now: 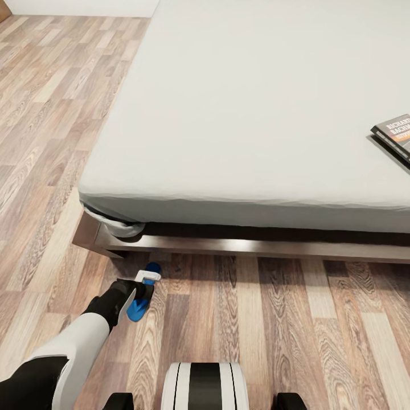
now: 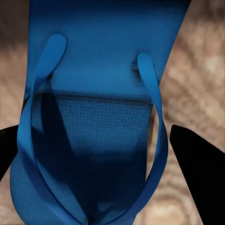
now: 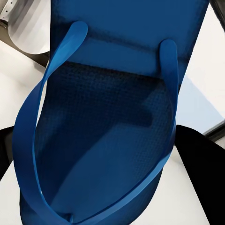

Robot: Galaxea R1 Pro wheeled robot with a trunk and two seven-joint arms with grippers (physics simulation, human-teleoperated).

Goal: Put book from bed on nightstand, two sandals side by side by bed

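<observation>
Left claw grips 1 sandal by the bed.
Your book reads "RICHARD BACH..."; right claw holds another sandal.

Sandal bright blue; bed mattress light grey, frame dark brown; floor wood-plank grain; book dark, orange band, white lettering

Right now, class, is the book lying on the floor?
No, the book lies on the bed, near its right edge in the head view.

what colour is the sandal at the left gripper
Bright blue, straps included. The sandal shows best in the left wrist view, between the left gripper fingers.
</observation>
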